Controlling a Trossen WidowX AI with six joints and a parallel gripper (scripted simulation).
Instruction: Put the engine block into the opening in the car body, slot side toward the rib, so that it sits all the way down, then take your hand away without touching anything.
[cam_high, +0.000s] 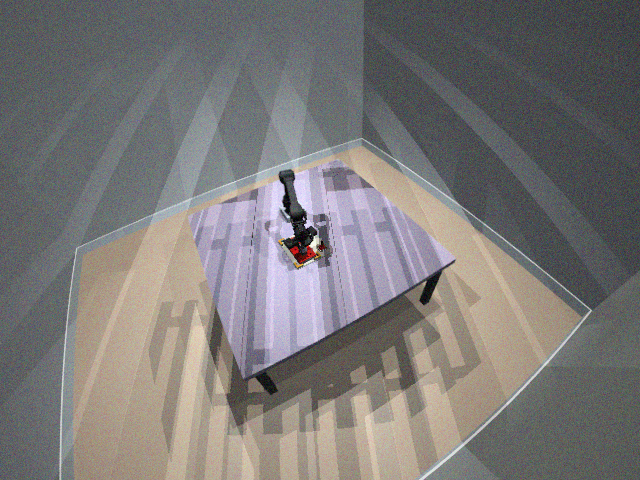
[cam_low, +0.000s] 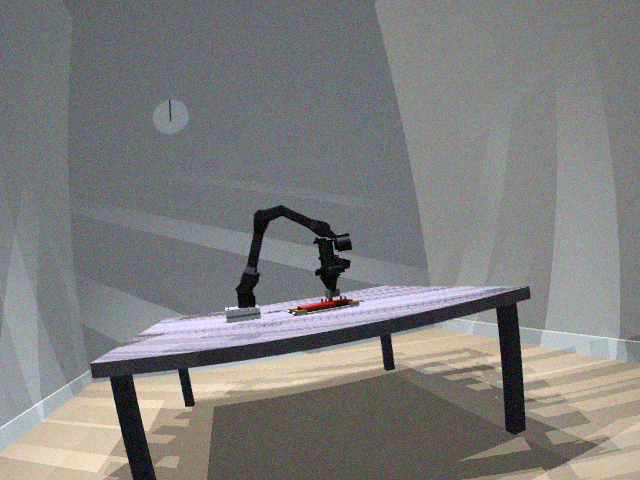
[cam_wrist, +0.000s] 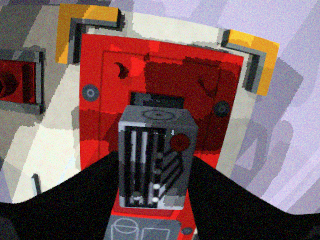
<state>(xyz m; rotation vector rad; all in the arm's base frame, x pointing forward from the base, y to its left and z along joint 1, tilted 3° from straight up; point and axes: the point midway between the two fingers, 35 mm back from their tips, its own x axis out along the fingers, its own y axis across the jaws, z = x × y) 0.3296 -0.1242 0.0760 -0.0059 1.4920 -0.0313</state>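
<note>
My gripper (cam_wrist: 156, 170) (cam_high: 303, 250) (cam_low: 332, 293) points down and is shut on the grey engine block (cam_wrist: 171, 196). The block's ribbed face with a dark red disc shows toward the wrist camera. The red car body (cam_wrist: 94, 137) (cam_low: 314, 305) lies flat on its board, below the block. The dark opening (cam_wrist: 157, 99) shows only as a strip beyond the block's top edge in the wrist view; the block hides the rest. The rib is not seen clearly. How deep the block's lower end sits, or whether it touches the body, I cannot tell.
The cream board (cam_wrist: 172, 27) has yellow corner brackets (cam_wrist: 95, 14) (cam_wrist: 265, 52) around the far end of the car body. A red part in a grey holder (cam_wrist: 39, 82) stands at the left in the wrist view. The light arm base (cam_low: 242, 313) sits on the table (cam_high: 289, 320).
</note>
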